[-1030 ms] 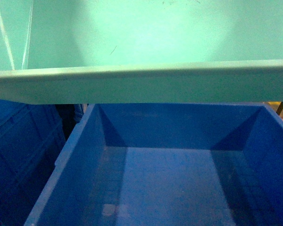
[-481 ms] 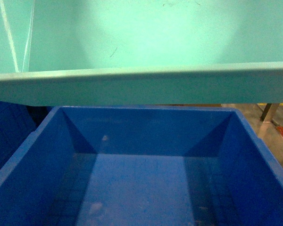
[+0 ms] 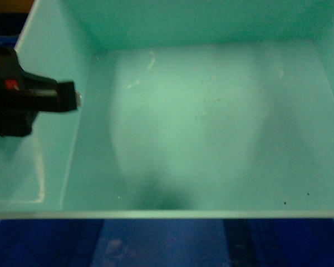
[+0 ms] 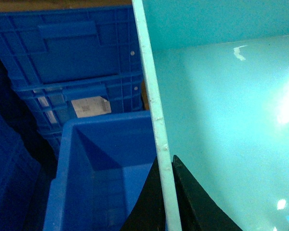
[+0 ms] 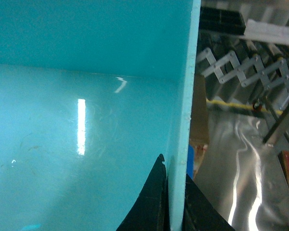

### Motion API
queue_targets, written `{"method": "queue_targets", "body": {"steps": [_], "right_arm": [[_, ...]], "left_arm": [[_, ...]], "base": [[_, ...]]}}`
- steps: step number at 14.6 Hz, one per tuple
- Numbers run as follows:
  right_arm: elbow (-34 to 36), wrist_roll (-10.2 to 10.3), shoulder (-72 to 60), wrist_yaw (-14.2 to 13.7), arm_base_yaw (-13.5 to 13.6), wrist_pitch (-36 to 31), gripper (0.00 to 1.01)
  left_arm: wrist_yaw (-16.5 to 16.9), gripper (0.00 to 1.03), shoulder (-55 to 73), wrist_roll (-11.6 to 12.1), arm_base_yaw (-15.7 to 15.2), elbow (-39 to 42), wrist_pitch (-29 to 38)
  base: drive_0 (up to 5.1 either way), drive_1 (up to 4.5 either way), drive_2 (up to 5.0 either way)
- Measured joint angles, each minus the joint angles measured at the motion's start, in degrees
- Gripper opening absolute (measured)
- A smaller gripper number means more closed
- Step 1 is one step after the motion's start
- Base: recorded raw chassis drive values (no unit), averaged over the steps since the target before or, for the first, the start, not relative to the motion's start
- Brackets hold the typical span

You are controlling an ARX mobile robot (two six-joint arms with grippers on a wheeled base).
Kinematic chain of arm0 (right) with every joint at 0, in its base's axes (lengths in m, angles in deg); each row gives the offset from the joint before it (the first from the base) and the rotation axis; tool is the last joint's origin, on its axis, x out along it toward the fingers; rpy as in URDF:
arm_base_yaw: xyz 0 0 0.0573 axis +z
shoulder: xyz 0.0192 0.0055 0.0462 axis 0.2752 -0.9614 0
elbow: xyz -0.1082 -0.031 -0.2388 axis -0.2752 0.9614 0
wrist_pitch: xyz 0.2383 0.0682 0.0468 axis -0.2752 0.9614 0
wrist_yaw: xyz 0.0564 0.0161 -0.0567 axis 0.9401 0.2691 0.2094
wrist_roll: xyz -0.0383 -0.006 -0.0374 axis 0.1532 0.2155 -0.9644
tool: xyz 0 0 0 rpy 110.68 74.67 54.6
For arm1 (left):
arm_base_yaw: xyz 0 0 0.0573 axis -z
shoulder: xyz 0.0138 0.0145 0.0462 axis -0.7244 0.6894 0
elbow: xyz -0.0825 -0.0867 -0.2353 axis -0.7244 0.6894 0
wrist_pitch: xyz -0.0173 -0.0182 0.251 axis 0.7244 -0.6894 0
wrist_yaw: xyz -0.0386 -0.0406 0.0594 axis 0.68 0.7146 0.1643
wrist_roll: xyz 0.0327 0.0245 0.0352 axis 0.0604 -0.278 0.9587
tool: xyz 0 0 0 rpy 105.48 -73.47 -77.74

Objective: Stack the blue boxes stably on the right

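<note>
A: While my left gripper [image 4: 166, 192] pinched the turquoise tub's [image 3: 211, 122] left wall, where was it?
B: Above the open blue crate [image 4: 101, 178]; right gripper [image 5: 176, 202] clamped its right wall.

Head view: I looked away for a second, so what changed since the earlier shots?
The turquoise tub now fills the view from above, its floor showing; before, its near rim and part of its inside filled only the top of the frame. The left gripper appeared on its left wall. The open blue crate remains below.
</note>
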Motion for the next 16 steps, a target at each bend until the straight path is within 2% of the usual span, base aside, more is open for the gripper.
{"method": "queue_targets", "body": {"steps": [3, 5, 6, 9, 11, 13, 16], "right_arm": [[0.46, 0.57, -8.83, 3.02, -3.85, 0.79, 0.02], [0.31, 0.72, -13.49, 4.15, -4.28, 1.46, 0.02], [-0.02, 0.72, -15.34, 3.8, -3.65, 1.31, 0.02], [-3.78, 1.53, -21.77, -1.27, 2.54, 0.24, 0.02], [-5.86, 2.29, -24.9, -3.82, 5.16, 0.42, 0.02], [-5.95, 2.51, -26.1, -4.98, 5.38, -0.37, 0.02], [-5.99, 2.75, -28.22, -5.11, 4.83, -1.49, 0.02]], "left_arm": [[-1.73, 0.02, 10.23, -0.96, 2.82, -3.32, -2.12], [-2.12, 0.02, 15.39, -1.16, 2.62, -4.31, -3.67], [-1.7, 0.02, 17.11, -1.27, 1.95, -4.79, -4.0], [1.27, 0.02, 21.59, 1.11, -3.76, -5.86, -2.38], [3.5, 0.02, 23.32, 2.45, -6.47, -6.01, -1.75], [4.02, 0.02, 25.33, 3.1, -6.67, -6.71, -0.59], [4.13, 0.02, 27.87, 3.74, -6.58, -8.66, -0.61]], "base": [[0.0, 0.0, 0.0], [0.0, 0.0, 0.0], [0.0, 0.0, 0.0], [0.0, 0.0, 0.0], [0.0, 0.0, 0.0], [0.0, 0.0, 0.0], [0.0, 0.0, 0.0]]}}
